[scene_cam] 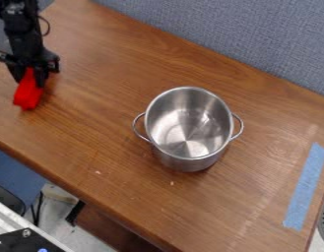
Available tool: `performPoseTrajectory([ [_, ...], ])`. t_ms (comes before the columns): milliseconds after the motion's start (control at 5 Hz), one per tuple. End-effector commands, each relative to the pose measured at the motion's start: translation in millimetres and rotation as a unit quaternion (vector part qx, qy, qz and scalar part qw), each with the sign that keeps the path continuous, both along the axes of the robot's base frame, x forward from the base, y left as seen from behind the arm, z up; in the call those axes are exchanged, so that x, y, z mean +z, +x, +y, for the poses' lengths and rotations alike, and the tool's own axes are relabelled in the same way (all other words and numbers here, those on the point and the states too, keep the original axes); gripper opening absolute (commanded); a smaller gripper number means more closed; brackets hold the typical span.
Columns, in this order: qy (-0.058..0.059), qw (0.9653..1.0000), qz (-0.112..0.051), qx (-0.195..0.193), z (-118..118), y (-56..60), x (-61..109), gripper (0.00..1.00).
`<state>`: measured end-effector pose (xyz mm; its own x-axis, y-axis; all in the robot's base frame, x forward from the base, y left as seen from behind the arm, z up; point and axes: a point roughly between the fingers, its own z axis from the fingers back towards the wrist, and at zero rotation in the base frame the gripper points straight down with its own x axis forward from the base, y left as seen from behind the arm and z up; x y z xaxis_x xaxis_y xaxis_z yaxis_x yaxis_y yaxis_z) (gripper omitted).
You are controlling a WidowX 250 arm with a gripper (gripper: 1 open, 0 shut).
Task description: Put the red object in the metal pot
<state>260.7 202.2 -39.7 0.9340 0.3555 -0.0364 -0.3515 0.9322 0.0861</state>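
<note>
Over at the far-left corner of the counter (111,108), the hand (32,73) points straight down onto the top of the red object (29,92). Its dark fingers sit on either side of the block's upper end, which suggests a pinch from above so the block can be carried clear of the wood. Whether the fingers have actually clamped the block or only bracket it cannot be told from this single view; the contact is too small and dark to read.

The red object looks short and foreshortened under the hand, resting on or just above the counter, well apart from the metal pot (189,128). The pot stands upright near the middle of the counter, to the right of the block, open-topped and empty, with its two small side handles showing at the left and right of the rim. Its wide mouth faces up, so a drop from above should be easy once the block is brought over it.

A judgement on progress: the task is at the grasping step, with the lift, the carry to the right and the release all yet to come.

A strip of blue tape (303,185) lies on the counter near the right edge, probably a position marker. No brand, label or writing can be read on the block, the pot or the tape.
</note>
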Motion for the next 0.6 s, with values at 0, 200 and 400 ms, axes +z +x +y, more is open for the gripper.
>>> performPoseTrajectory([
  [0,-0.003,0.9999,0.001,-0.011,-23.0,-8.4,4.0,0.0],
  [200,0.002,0.9954,0.001,-0.095,-41.1,9.1,43.8,0.0],
  [400,0.006,0.9858,-0.01,-0.167,-64.1,33.8,83.7,0.0],
])
